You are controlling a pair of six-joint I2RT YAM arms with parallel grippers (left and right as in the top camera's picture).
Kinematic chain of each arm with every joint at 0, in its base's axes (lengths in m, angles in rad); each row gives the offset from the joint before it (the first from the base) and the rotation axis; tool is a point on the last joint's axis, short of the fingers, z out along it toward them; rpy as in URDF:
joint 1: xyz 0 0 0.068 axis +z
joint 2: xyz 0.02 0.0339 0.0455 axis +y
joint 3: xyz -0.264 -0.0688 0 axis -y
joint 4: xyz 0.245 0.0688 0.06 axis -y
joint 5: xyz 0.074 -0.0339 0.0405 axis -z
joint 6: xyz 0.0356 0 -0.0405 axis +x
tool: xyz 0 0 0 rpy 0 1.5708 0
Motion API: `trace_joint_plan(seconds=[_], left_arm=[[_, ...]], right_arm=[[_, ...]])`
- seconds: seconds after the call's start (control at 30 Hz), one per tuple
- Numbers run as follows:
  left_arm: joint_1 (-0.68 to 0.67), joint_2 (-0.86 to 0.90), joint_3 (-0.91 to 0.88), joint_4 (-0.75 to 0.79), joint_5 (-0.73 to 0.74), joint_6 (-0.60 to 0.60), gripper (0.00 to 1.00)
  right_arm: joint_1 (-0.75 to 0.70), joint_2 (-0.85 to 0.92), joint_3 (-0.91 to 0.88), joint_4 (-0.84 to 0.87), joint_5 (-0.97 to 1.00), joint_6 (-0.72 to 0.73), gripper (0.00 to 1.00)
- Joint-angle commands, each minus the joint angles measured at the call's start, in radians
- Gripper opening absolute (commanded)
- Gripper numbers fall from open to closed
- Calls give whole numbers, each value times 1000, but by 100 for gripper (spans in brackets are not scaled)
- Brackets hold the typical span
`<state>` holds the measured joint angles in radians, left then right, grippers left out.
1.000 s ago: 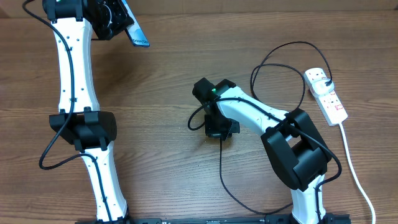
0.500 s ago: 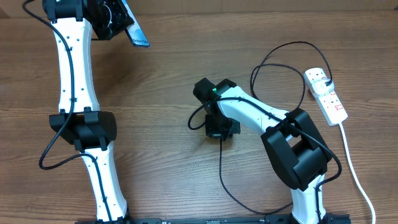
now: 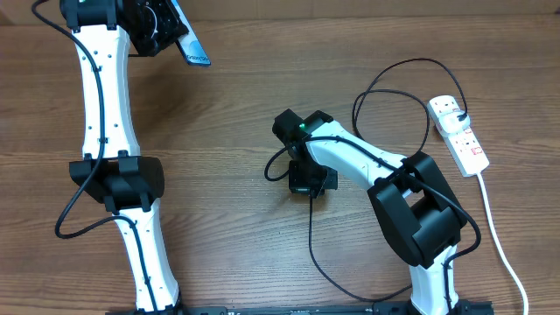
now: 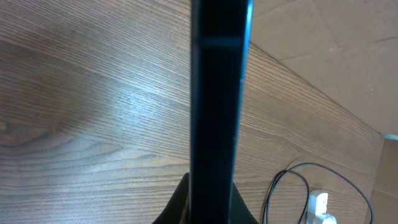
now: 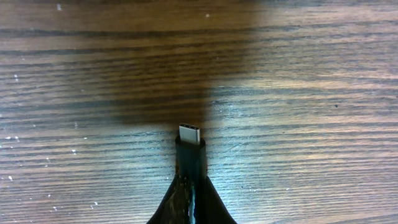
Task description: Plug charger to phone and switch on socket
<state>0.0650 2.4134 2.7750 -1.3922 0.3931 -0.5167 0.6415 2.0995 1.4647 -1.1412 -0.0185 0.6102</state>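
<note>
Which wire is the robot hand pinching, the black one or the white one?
The thin black charger, its tip pinched by the right gripper. The thick white cord trails from the socket, untouched.

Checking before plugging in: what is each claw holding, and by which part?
Left claw: the slim blue-screened phone, by one short end. Right claw: the thin black charger cable, by its connector, metal tip free.

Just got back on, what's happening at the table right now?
The left gripper holds the phone off the table at the far left corner. The right gripper is shut on the connector end of the charger, mid-table. The two are far apart, so nothing is plugged in yet. The socket lies at the right edge.
</note>
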Motion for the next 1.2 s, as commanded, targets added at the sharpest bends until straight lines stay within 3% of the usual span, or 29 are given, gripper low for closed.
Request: trace_joint_plan(seconds=[0.0,0.13,0.33,0.57,0.7,0.9,1.17], left_arm=[[-7,-33,21,5,31,23,4],[-7,-33,21,24,107,50,4],[-6,-33,21,159,503,175,4],[-7,-33,21,288,811,208,4],[-7,-33,21,383,980,207,4],[-12,-33,21,422,1076,198,4],[-34,-33,21,422,1090,169,4]], right_arm=[[-16,22,-2,3,-3,10,4],[-32,19,43,-12,-66,-18,4],[-66,-32,168,-36,-230,-182,4],[-76,-166,254,-27,-381,-353,4],[-76,-276,279,5,-383,-357,4],[-76,-370,299,87,-383,-352,4],[-55,-385,300,182,-304,-292,4]])
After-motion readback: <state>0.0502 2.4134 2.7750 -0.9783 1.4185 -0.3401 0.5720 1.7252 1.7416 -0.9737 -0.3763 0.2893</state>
